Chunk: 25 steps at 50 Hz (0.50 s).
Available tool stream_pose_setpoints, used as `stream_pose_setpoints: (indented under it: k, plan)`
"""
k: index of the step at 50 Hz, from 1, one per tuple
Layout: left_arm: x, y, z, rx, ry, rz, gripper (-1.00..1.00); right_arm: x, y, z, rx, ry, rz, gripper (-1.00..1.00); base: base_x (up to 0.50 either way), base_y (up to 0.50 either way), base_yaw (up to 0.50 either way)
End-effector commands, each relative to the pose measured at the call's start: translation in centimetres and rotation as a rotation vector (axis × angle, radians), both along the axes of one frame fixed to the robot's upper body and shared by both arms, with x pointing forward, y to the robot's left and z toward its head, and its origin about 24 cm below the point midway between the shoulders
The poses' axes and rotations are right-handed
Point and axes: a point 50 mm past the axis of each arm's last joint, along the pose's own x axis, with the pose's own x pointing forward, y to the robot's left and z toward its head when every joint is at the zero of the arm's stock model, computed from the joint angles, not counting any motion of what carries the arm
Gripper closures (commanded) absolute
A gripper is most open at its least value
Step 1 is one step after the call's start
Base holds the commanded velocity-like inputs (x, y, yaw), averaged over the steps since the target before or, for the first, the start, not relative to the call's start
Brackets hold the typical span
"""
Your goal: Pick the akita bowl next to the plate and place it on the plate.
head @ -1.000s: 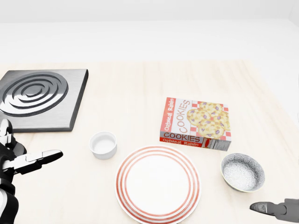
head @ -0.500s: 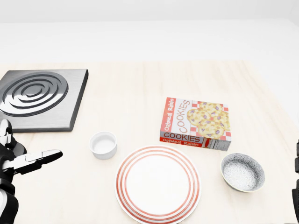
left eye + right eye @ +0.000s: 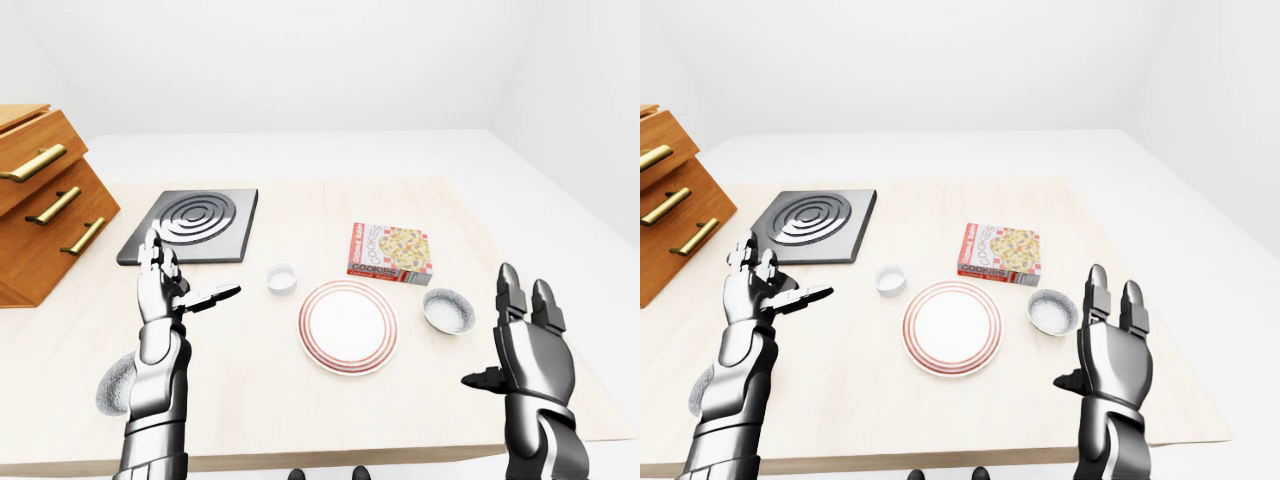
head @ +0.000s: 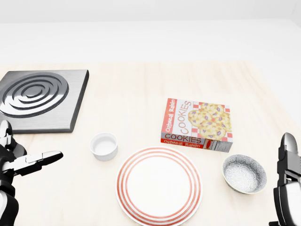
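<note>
- Rising from the bottom right corner of the head view, where it had lain low with fingers pointing left a second earlier, the right hand stood upright at that view's right edge; nothing on the table had shifted, and the camera had not moved.
- That lift looked like the start of the reach for the bowl, with no contact yet made.
- At the far left of the left-eye view stood a wooden drawer unit.
- The left hand hovered over the table's left side with fingers spread, one pointing right, holding and touching nothing.
- Behind its forearm a speckled grey round thing showed partly, well apart from the plate; what it was could not be told.
- A metal burner plate lay at upper left in the head view, and a small white ramekin sat just beside the plate's upper left rim.
- The red-ringed plate lay bare in the middle.
- A cookie box lay flat above and right of it.
- The akita bowl sat upright on the table just right of the plate, not yet picked.
- The right hand stood just right of the bowl, fingers pointing up, thumb out to the left, empty and clear of the bowl.
</note>
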Motion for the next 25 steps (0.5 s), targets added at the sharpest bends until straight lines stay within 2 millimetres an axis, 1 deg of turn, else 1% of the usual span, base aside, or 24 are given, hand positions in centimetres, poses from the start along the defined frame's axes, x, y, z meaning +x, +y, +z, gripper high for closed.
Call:
stream_pose_setpoints:
  k: [1, 5, 11, 12, 15, 25]
  plan:
    - [0.1, 0.0, 0.0, 0.0, 0.0, 0.0, -1.0, 1.1, 0.0, -1.1, -0.025, -0.005, 0.019, -1.0, 0.0, 0.0, 0.0]
    - [0.1, -0.1, 0.2, 0.0, 0.0, 0.0, -1.0, 2.0, -0.5, -1.9, -0.032, -0.016, 0.014, -1.0, 0.0, 0.0, 0.0]
    - [0.1, 0.0, 0.0, 0.0, 0.0, 0.0, -1.0, 2.1, -0.5, -2.4, -0.029, -0.017, 0.015, -1.0, 0.0, 0.0, 0.0]
    - [0.1, 0.0, 0.0, -0.001, 0.0, 0.0, -1.0, 2.3, -0.6, -3.0, -0.034, -0.013, 0.011, -1.0, 0.0, 0.0, 0.0]
    - [0.1, -0.1, 0.1, -0.002, 0.0, 0.0, -1.0, 2.4, -0.4, -3.4, -0.033, -0.008, 0.018, -1.0, 0.0, 0.0, 0.0]
    - [0.1, -0.1, 0.0, -0.001, 0.0, -0.001, -1.0, 2.4, -0.5, -3.7, -0.029, -0.002, 0.022, -1.0, 0.0, 0.0, 0.0]
